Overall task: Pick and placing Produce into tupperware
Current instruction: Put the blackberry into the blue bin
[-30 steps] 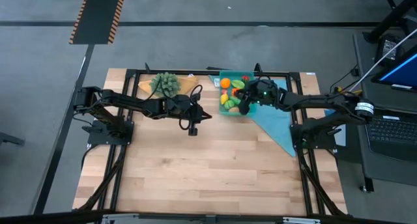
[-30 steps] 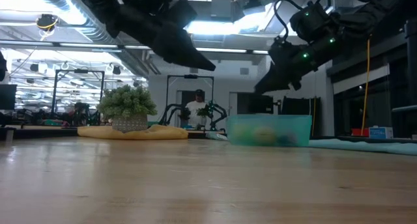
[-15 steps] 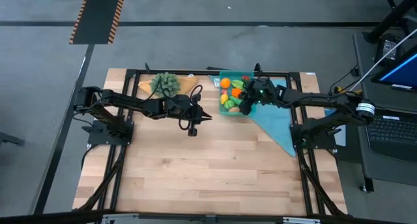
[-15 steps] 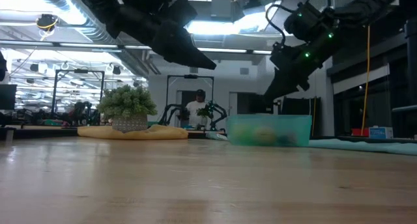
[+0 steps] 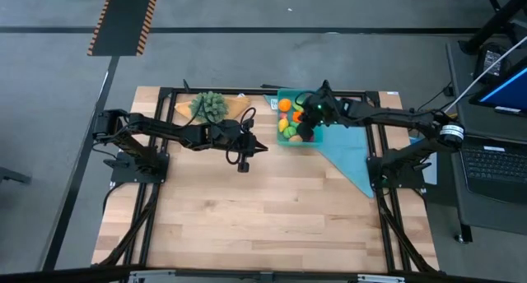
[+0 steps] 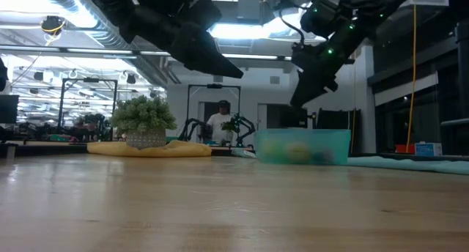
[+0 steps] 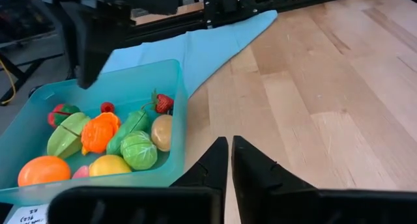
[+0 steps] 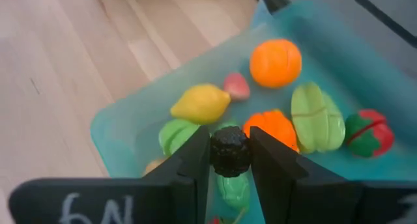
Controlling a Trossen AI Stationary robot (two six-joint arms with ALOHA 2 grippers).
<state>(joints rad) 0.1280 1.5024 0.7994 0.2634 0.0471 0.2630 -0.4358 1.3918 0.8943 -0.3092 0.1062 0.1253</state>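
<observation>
The teal tupperware (image 5: pixel 290 95) stands at the table's far side on the light-blue cloth's corner, and it also shows in the low view (image 6: pixel 304 146). Several produce pieces lie in it: an orange (image 8: pixel 275 62), a yellow lemon (image 8: pixel 200 101), green pieces and red ones. My right gripper (image 8: pixel 229 160) hangs over the tupperware (image 8: pixel 111 123), shut on a dark bumpy produce piece (image 8: pixel 229 151). My left gripper (image 7: pixel 230 160) is shut and hovers above the bare table, left of the tupperware (image 7: pixel 177 97); it shows in the high view (image 5: pixel 259 146) too. My right gripper pinches the dark bumpy piece (image 8: pixel 229 143) between its two fingers (image 8: pixel 195 164), one on each side of it. The fingers slant down from above. The piece is lifted clear, above the produce in the tupperware.
A bushy green plant on a tan cloth (image 5: pixel 207 106) sits at the far edge, left of the tupperware. The light-blue cloth (image 5: pixel 350 151) runs toward the right edge. Black frame rails (image 5: pixel 247 91) border the table. A person (image 6: pixel 222 120) stands far behind. Bare wood (image 5: pixel 263 209) fills the near half.
My right arm has stayed over the tupperware. Its wrist has risen and its fingers have tipped more steeply downward. The dark piece has stayed in its fingers.
</observation>
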